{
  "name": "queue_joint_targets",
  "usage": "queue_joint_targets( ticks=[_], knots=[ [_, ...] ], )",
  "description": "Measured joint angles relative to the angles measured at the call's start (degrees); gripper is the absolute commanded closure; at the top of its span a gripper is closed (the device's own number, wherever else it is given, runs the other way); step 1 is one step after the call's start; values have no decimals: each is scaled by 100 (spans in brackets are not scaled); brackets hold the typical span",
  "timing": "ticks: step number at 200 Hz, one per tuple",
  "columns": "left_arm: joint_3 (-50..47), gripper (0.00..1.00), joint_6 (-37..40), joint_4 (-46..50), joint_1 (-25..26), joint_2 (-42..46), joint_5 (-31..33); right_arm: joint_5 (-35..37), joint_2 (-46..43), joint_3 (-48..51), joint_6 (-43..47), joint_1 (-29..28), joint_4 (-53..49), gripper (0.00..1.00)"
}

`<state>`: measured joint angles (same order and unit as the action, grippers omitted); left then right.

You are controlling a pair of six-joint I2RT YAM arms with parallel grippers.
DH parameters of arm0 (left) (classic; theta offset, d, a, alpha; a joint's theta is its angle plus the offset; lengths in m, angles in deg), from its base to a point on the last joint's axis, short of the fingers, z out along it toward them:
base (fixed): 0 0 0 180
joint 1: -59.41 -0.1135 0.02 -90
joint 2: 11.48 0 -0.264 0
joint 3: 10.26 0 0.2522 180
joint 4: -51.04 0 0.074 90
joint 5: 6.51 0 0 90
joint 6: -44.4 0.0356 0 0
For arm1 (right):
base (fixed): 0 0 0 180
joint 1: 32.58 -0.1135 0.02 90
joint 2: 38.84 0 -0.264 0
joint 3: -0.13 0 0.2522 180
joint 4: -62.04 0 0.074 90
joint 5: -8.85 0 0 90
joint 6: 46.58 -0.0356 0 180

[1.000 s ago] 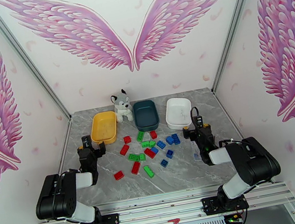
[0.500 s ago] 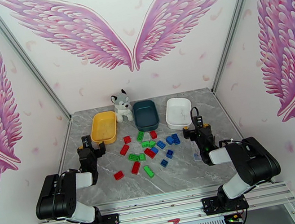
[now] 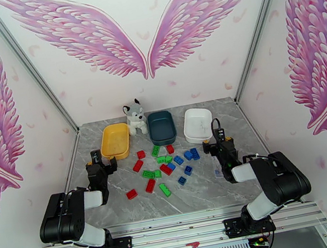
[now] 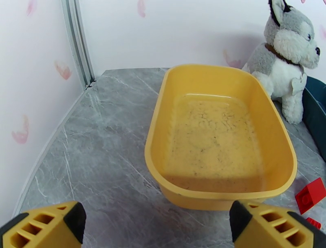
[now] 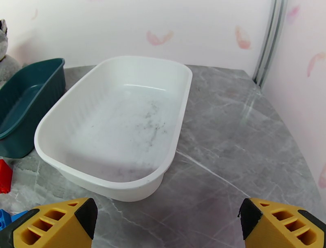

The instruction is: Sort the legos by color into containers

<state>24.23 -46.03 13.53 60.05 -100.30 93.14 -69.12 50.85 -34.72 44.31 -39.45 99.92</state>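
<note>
Legos (image 3: 165,169) scattered loose; husky plush (image 3: 135,119) between yellow tray (image 3: 115,141), teal tray (image 3: 161,127).

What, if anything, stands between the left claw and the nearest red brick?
Nothing visible does. The open left claw sits at the near end of the yellow tray, and only bare marble table lies between it and the nearest red brick.

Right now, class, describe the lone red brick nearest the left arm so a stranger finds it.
On the grey marble table, find the scatter of legos in the middle. The red brick lies at its near-left corner, apart from the rest.
</note>
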Motion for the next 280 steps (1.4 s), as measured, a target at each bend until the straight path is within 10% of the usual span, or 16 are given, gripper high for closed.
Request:
queue_joint_targets(
  ticks=[140,220,280],
  knots=[
    [-50,1,-48,-87,-26,55,79,155,-74,7,-81,-2,26,1],
    [37,1,-483,1537,420,2822,1178,232,-236,125,-216,50,151,1],
    [319,1,-1788,2695,627,4172,1379,671,-3558,-162,-1010,-181,-1825,1]
  ],
)
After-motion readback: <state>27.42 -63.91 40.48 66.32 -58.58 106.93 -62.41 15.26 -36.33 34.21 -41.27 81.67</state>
